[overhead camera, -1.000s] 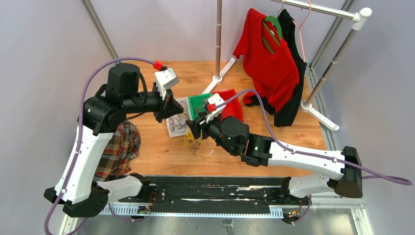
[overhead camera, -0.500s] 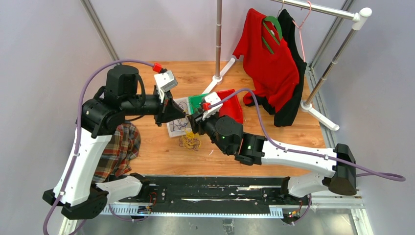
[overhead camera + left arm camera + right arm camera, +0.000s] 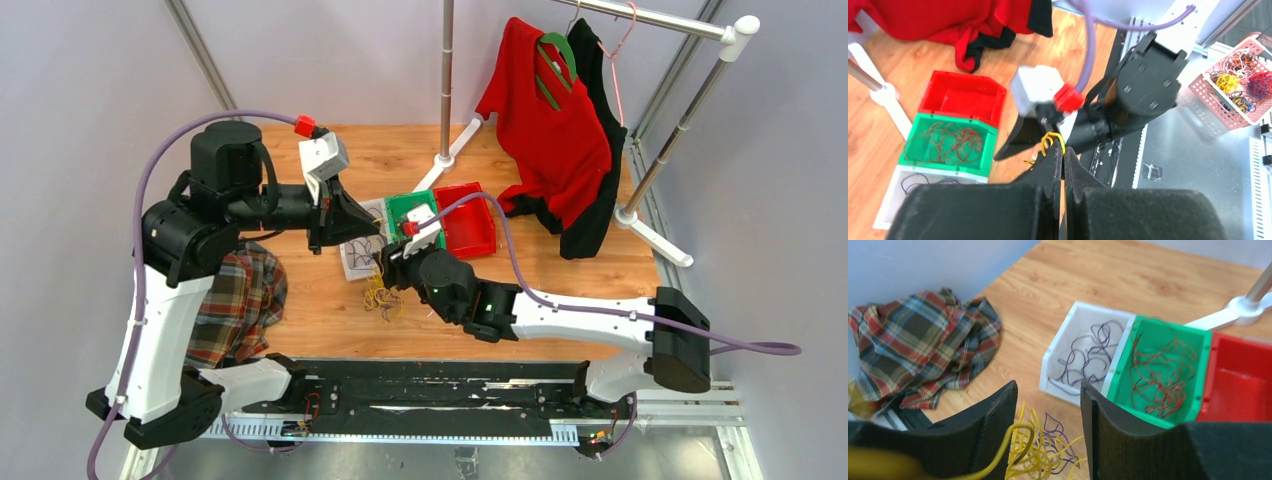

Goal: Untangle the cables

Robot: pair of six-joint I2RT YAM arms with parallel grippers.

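While the L gripper (image 3: 1063, 153) has its jaws pressed together on a yellow strand (image 3: 1052, 139), whose loop stands up just above the tips, the R gripper (image 3: 1048, 388) sits w/ jaws apart, the wood showing through the gap. Both tools hang close together over the table (image 3: 560, 290), just in front of the bins, w/ the L tips near the R wrist.

From the R wrist cam, a yellow strand arcs across the inner face of one R finger. It looks like it touches, but the blur there makes that hard to confirm. Below it a yellow tangle (image 3: 1040, 457) of loose loops hangs over the wood, w/ a dark purple strand (image 3: 1053, 426) mixed in.

Three bins stand in a row, side by side:
- white bin (image 3: 1054, 359) w/ dark purple strands (image 3: 1088, 352)
- green bin (image 3: 1118, 385) w/ red-brown strands (image 3: 1158, 372)
- red bin (image 3: 1243, 390) at the end

A plaid cloth (image 3: 923, 345) lies crumpled at the table's L side, well apart from the bins. Off the table, on the L wrist cam, a pink basket (image 3: 1209, 95) holds more coils (image 3: 1226, 80) in yellow, red and mixed colours.
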